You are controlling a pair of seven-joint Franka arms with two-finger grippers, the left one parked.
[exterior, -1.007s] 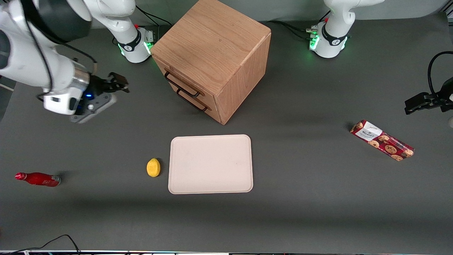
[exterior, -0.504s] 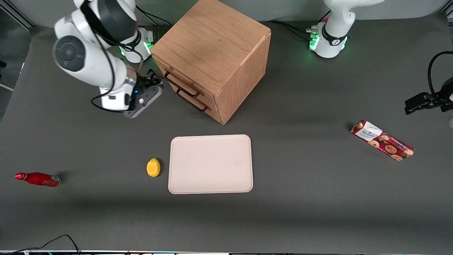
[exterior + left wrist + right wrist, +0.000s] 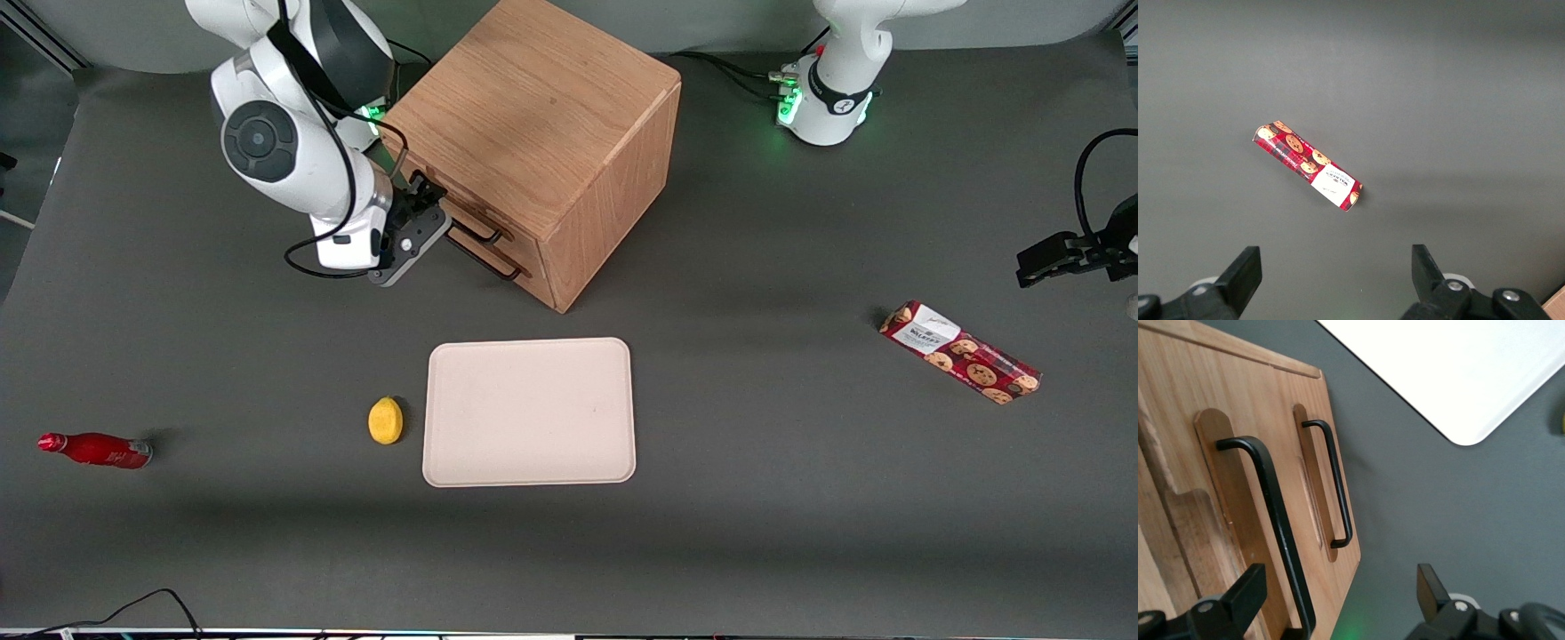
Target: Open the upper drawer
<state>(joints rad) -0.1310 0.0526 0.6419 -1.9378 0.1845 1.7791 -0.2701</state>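
Observation:
The cube-shaped wooden cabinet [image 3: 533, 116] stands near the arm bases, with both drawers shut. The upper drawer [image 3: 1218, 467] carries a thin black bar handle [image 3: 1275, 520], partly visible in the front view [image 3: 480, 231]. The lower drawer's handle [image 3: 1335, 487] is the one closer to the table, also seen in the front view [image 3: 498, 267]. My right gripper [image 3: 431, 194] is directly in front of the upper drawer, at one end of its handle. In the right wrist view the gripper [image 3: 1338, 600] is open, and the upper handle's bar runs between the fingers, close to one finger [image 3: 1245, 593], without being gripped.
A cream tray [image 3: 529, 411] lies nearer the front camera than the cabinet, and its corner shows in the right wrist view [image 3: 1458, 367]. A lemon [image 3: 385, 420] lies beside it. A red bottle [image 3: 93, 449] lies toward the working arm's end. A cookie pack [image 3: 960, 353] lies toward the parked arm's end.
My right arm has swung from the working arm's end of the table to the cabinet's front. The gripper has gone from well clear of the drawers to the upper handle.

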